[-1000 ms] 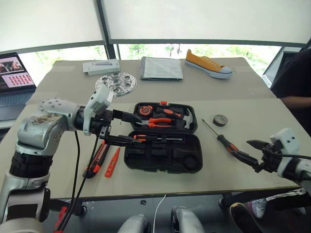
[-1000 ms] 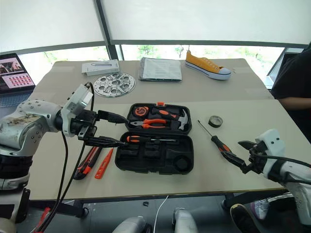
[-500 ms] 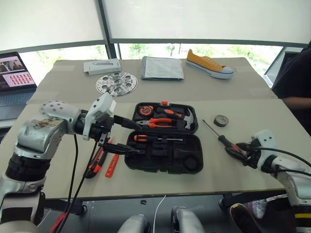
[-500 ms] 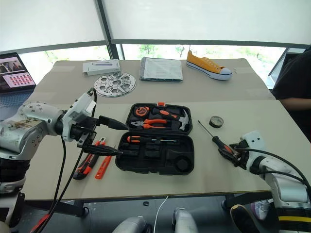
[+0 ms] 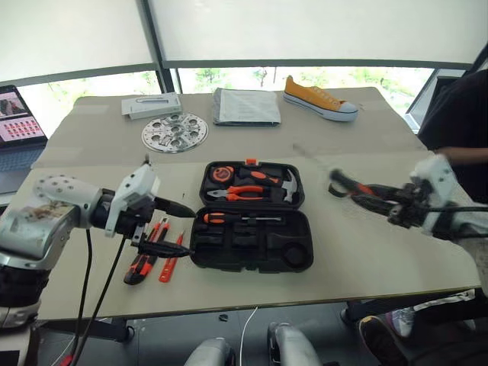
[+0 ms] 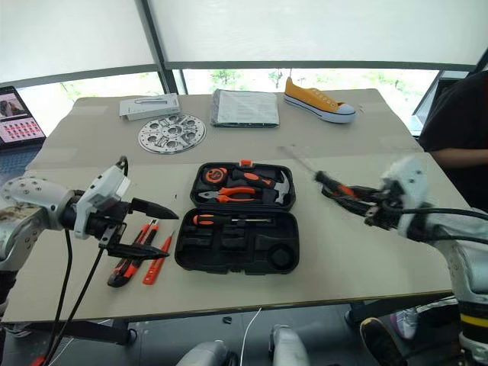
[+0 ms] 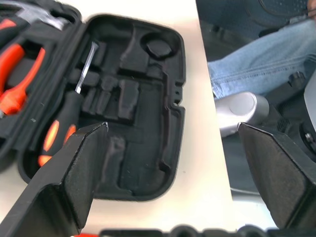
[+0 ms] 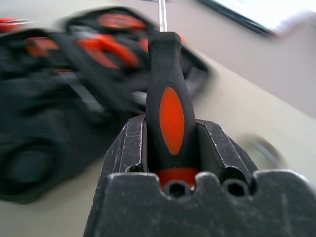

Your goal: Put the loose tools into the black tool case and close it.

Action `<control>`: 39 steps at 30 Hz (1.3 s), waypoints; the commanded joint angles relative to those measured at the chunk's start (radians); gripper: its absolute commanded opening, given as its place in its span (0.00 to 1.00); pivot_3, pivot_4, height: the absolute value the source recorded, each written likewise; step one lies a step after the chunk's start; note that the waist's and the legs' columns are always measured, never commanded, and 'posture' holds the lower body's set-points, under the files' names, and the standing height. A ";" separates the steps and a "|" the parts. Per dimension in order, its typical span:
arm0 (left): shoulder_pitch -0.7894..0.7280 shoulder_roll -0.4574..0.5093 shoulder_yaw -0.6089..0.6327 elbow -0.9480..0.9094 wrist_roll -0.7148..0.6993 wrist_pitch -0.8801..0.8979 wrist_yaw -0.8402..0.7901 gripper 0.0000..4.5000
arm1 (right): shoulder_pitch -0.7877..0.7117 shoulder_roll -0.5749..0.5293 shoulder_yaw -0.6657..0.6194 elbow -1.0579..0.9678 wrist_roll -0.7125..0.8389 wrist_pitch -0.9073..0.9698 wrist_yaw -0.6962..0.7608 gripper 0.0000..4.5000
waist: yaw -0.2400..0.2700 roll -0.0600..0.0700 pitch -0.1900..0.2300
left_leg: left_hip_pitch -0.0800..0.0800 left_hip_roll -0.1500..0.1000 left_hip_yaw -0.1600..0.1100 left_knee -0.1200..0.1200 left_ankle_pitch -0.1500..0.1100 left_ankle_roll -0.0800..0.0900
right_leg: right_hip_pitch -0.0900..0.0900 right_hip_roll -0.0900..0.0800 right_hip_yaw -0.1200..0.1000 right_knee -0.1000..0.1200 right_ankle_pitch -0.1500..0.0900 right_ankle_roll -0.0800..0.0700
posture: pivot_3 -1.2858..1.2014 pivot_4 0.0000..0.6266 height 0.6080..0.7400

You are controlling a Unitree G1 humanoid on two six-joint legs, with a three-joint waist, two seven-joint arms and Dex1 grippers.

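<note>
Orange-and-black-handled screwdriver (image 5: 352,186) carried in the right gripper (image 5: 381,200) — right of the open black moulded plastic tool case (image 5: 252,216).
Fingers are clamped on the handle; the shaft is pointed toward the case, lying to the gripper's left on the bench (image 5: 366,252); the left gripper (image 5: 169,229) is held with fingers apart.

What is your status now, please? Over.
Right gripper shut on screwdriver, lifted. Left gripper open, empty. Tool case open. Nothing blocking.

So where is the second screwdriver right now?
The screwdriver is clamped in the right gripper, lifted off the table to the right of the open black tool case.
</note>
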 commanded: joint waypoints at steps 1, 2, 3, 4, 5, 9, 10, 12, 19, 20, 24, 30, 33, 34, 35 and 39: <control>0.001 0.012 0.022 -0.042 -0.005 -0.027 0.015 1.00 | -0.092 0.033 0.179 -0.024 -0.101 -0.097 0.076 0.23 | 0.001 0.000 0.000 | 0.000 0.000 0.000 0.000 0.000 0.000 | 0.000 0.000 0.000 0.000 0.000 0.000 | 0.52 0.24 1.00; 0.000 0.010 0.021 -0.044 -0.005 -0.029 0.019 1.00 | -0.115 0.048 0.220 -0.012 -0.129 -0.119 0.087 0.23 | 0.002 0.000 0.000 | 0.000 -0.001 0.000 0.001 0.000 0.000 | 0.000 -0.001 0.000 0.000 0.000 0.000 | 0.52 0.24 1.00; 0.000 0.008 0.020 -0.045 -0.005 -0.031 0.023 1.00 | -0.130 0.058 0.245 -0.001 -0.148 -0.134 0.094 0.23 | 0.005 0.000 0.000 | 0.000 -0.001 0.000 0.001 0.000 0.000 | 0.000 -0.001 0.000 0.000 0.000 0.000 | 0.52 0.24 1.00; -0.002 0.007 0.018 -0.047 -0.007 -0.031 0.028 1.00 | -0.151 0.071 0.283 0.024 -0.189 -0.162 0.096 0.23 | 0.008 0.000 0.000 | -0.001 -0.002 0.000 0.001 0.000 0.000 | 0.000 -0.001 -0.001 0.000 0.000 0.000 | 0.52 0.24 1.00; -0.004 0.006 0.017 -0.048 -0.007 -0.031 0.032 1.00 | -0.168 0.082 0.315 0.050 -0.226 -0.187 0.096 0.23 | 0.010 -0.001 0.000 | -0.001 -0.002 0.000 0.001 0.000 0.000 | -0.001 -0.001 -0.001 0.000 0.000 0.000 | 0.52 0.24 1.00; -0.005 0.008 0.015 -0.051 -0.010 -0.031 0.041 1.00 | -0.216 0.114 0.377 0.151 -0.316 -0.256 0.098 0.23 | 0.009 -0.001 0.000 | -0.001 -0.003 0.000 0.001 0.000 0.000 | -0.001 0.000 -0.002 0.000 0.000 0.000 | 0.52 0.24 1.00; -0.003 0.008 0.016 -0.051 -0.010 -0.033 0.044 1.00 | -0.223 0.117 0.382 0.173 -0.330 -0.274 0.104 0.23 | 0.010 -0.001 0.000 | -0.001 -0.003 0.000 0.001 0.000 0.000 | -0.001 0.000 -0.002 0.000 0.000 0.000 | 0.52 0.24 1.00; -0.002 0.008 0.017 -0.051 -0.007 -0.038 0.049 1.00 | -0.236 0.123 0.386 0.209 -0.353 -0.296 0.105 0.23 | 0.009 -0.001 0.000 | -0.001 -0.003 0.000 0.001 0.000 0.000 | -0.002 0.000 -0.002 0.001 0.000 0.000 | 0.52 0.24 1.00; -0.009 0.002 0.011 -0.047 -0.003 -0.045 0.064 1.00 | -0.246 0.138 0.370 0.261 -0.359 -0.283 0.117 0.23 | 0.004 -0.001 0.000 | -0.001 -0.003 0.000 0.001 0.000 0.000 | -0.002 0.000 -0.002 0.001 0.000 0.000 | 0.52 0.24 1.00; -0.010 0.001 0.010 -0.047 -0.003 -0.045 0.066 1.00 | -0.246 0.137 0.366 0.263 -0.357 -0.283 0.121 0.23 | 0.004 -0.001 0.000 | -0.001 -0.003 0.000 0.001 0.000 0.000 | -0.002 0.000 -0.002 0.001 0.001 0.000 | 0.52 0.24 1.00; -0.018 -0.003 0.005 -0.044 -0.001 -0.047 0.071 1.00 | -0.239 0.128 0.349 0.255 -0.348 -0.285 0.141 0.50 | 0.004 -0.001 0.000 | -0.001 -0.003 0.000 0.001 0.000 0.000 | -0.002 0.000 -0.002 0.001 0.001 0.000 | 0.52 0.24 1.00; -0.028 -0.012 -0.004 -0.030 0.006 -0.055 0.072 1.00 | -0.282 0.180 0.307 0.210 -0.296 -0.179 0.117 0.95 | 0.000 -0.001 0.000 | -0.001 -0.002 0.000 0.001 0.000 0.000 | -0.002 0.000 -0.002 0.001 0.001 0.000 | 0.52 0.24 1.00; -0.027 -0.014 -0.006 -0.026 0.008 -0.060 0.071 1.00 | -0.293 0.203 0.295 0.184 -0.274 -0.127 0.106 0.99 | -0.002 -0.001 0.000 | -0.001 -0.002 0.000 0.001 0.000 0.000 | -0.003 0.000 -0.002 0.001 0.001 -0.001 | 0.52 0.24 1.00; -0.025 -0.015 -0.007 -0.024 0.009 -0.064 0.070 1.00 | -0.296 0.211 0.296 0.178 -0.273 -0.114 0.097 0.99 | -0.002 -0.001 0.000 | -0.001 -0.002 0.000 0.001 0.000 0.000 | -0.003 0.000 -0.002 0.001 0.001 -0.001 | 0.52 0.24 1.00; -0.024 -0.015 -0.008 -0.022 0.010 -0.067 0.070 1.00 | -0.297 0.215 0.298 0.175 -0.272 -0.105 0.091 0.99 | -0.002 -0.001 0.000 | -0.001 -0.002 0.000 0.001 0.000 0.000 | -0.003 0.000 -0.002 0.001 0.001 -0.001 | 0.52 0.24 1.00; -0.018 -0.015 -0.009 -0.015 0.015 -0.081 0.072 1.00 | -0.282 0.257 0.347 0.190 -0.302 -0.123 0.076 0.75 | -0.002 -0.001 0.000 | -0.001 -0.003 0.000 0.001 0.000 0.000 | -0.003 0.000 -0.002 0.001 0.001 -0.001 | 0.52 0.24 1.00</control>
